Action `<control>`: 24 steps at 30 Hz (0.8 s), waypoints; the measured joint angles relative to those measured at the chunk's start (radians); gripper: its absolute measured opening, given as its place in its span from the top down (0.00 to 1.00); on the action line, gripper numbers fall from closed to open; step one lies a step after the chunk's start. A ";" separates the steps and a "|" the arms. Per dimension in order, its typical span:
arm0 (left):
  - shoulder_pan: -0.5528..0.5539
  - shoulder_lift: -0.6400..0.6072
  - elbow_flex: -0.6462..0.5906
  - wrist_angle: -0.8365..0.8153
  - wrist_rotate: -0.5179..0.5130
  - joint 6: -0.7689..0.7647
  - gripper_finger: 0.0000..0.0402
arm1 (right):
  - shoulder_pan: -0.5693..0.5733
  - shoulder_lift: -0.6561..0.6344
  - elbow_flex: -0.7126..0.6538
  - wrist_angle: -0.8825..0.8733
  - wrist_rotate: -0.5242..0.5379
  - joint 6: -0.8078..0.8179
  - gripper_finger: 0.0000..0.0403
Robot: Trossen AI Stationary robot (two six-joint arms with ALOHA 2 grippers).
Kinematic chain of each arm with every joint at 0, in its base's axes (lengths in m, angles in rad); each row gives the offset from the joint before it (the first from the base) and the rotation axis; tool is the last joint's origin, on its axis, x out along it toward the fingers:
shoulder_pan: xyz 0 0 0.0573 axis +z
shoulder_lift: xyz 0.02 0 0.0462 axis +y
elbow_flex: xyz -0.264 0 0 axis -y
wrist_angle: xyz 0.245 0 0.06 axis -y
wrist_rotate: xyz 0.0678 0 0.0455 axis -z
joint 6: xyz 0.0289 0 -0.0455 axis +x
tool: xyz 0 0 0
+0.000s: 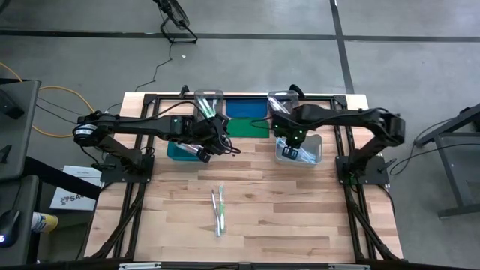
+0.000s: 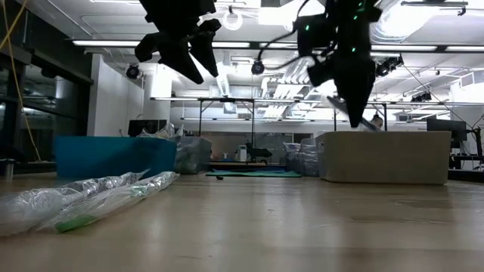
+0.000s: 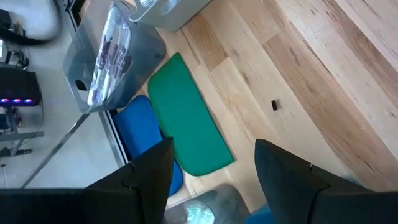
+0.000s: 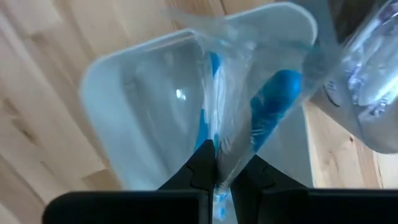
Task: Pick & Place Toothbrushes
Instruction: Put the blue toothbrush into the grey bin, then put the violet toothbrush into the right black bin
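Listing contents, upper centre of the high view outward:
Held toothbrush: blue-handled toothbrush (image 4: 273, 106) in a clear wrapper, pinched at its lower end between the right gripper's fingers, hanging over the clear bin (image 4: 134, 93).
Loose toothbrushes: two wrapped toothbrushes (image 1: 218, 209), green parts visible, lay side by side on the bare wood at lower centre of the high view; in the low view the same wrapped pair (image 2: 113, 198) filled the lower left foreground.
Right gripper (image 1: 292, 148): clamped on the blue-handled toothbrush, positioned above the clear bin right of centre; in the low view it hung at upper right (image 2: 355, 102) with the wrapper trailing from its tip.
Left gripper (image 1: 212, 146): fingers spread, nothing between them, raised above the table at the right edge of the teal bin (image 1: 180, 152); its dark fingers (image 3: 149, 180) framed the bottom of its wrist view.
Lids: flat blue lid (image 1: 247, 108) and flat green lid (image 1: 244, 126) lay touching at upper centre, between the two arms.
Supply bins: two clear bins of wrapped stock, one (image 1: 209, 102) left of the blue lid, another (image 1: 280, 101) right of it.
Surface: wooden table (image 1: 300, 217), light planks.
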 joint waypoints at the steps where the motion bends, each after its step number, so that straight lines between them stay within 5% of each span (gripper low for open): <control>1: 0.000 0.000 0.000 0.000 0.000 -0.001 0.47 | -0.002 0.018 0.000 0.000 0.002 -0.004 0.94; 8: 0.000 0.000 0.000 -0.018 0.001 -0.017 0.47 | -0.004 0.080 0.000 0.006 0.003 -0.024 0.76; 17: 0.000 0.000 -0.001 -0.030 0.010 -0.023 0.47 | -0.003 0.009 0.000 -0.002 0.000 0.006 0.54; 24: 0.000 0.000 -0.008 -0.069 0.242 -0.016 0.47 | 0.019 -0.114 0.000 -0.040 0.003 0.056 0.50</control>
